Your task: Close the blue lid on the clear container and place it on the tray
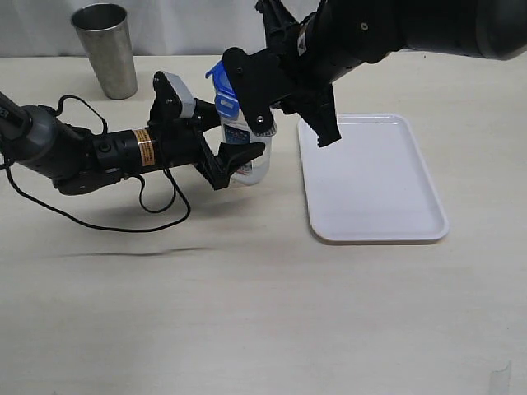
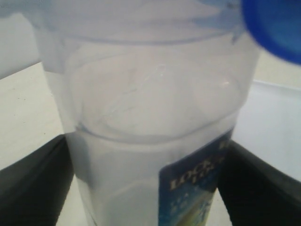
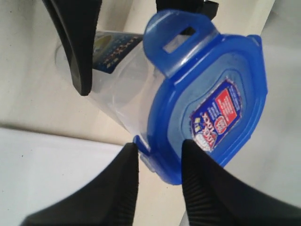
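On the tabletop (image 1: 247, 329) the tray (image 1: 375, 193) is lying right of centre in the exterior frame, its long side running toward the bottom edge, and nothing of the task is resting on it yet. The right arm (image 1: 395, 33) is reaching down from the upper right and across the tray's upper left corner, while the left arm (image 1: 58, 148) is stretching in low from the left edge, nearly level with the tabletop. Between them, just left of the tray, the container (image 1: 255, 164) is standing with its long axis near upright, its top leaning slightly toward the upper left. The left pincer (image 1: 237, 163) is grasping it from the side, one jaw against each wall. The lid (image 3: 211, 94) is sitting on the container's mouth, directly beneath the right pincer (image 3: 159, 186), so that arm is the nearer one for the closing. Its jaws are standing partly apart astride the lid's rim; whether they are pinching it I cannot tell. One flap (image 3: 181, 33) is sticking up unlatched, so the lid is probably not snapped shut yet, and the pressing will likely have to come straight down the container's axis.
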Robot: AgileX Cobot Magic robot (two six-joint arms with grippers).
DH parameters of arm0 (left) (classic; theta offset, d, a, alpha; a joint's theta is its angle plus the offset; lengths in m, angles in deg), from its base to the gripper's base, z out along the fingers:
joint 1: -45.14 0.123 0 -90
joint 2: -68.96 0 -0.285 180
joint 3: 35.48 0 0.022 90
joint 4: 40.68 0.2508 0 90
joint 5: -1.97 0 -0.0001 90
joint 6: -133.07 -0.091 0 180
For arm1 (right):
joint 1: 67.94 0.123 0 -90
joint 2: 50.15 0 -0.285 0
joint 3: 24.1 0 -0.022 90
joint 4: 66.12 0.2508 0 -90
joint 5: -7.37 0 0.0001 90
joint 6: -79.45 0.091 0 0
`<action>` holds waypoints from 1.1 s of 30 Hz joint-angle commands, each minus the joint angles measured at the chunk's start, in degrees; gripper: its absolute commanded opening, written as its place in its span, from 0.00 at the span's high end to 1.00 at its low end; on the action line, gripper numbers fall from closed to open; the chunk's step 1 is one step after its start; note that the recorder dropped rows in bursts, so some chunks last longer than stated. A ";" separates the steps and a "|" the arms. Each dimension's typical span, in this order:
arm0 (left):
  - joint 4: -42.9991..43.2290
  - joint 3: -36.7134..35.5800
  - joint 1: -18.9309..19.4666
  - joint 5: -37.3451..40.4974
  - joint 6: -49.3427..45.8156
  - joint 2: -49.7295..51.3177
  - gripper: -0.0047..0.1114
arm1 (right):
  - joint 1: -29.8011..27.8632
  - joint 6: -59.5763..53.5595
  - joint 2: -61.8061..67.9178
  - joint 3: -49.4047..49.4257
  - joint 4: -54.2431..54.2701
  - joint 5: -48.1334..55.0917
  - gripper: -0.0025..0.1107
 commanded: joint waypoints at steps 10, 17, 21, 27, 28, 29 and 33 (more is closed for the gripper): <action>4.18 -0.36 -0.57 -2.97 -0.66 0.17 0.96 | 0.48 0.26 1.75 1.39 2.56 1.33 0.86; 4.29 -0.36 -0.57 -2.97 -0.66 0.17 0.96 | 0.48 -0.61 2.16 1.39 2.56 0.91 0.86; 4.42 -0.36 -0.57 -2.97 -0.66 0.17 0.96 | 0.48 -1.08 2.49 3.06 2.56 -1.84 0.86; 4.42 -0.36 -0.57 -3.67 -0.66 0.17 0.96 | 0.48 -2.95 2.49 7.26 2.56 -6.94 0.90; 4.42 -0.36 -0.57 -3.78 -0.66 0.17 0.96 | 0.48 -3.21 2.49 7.68 2.56 -7.05 0.90; 4.42 -0.36 -0.57 -3.78 -0.66 0.17 0.96 | 0.48 -3.21 2.49 8.09 2.56 -7.55 0.90; 4.42 -0.36 -0.57 -3.77 -0.78 0.17 0.96 | 0.48 -3.09 2.12 7.88 4.51 -7.54 0.87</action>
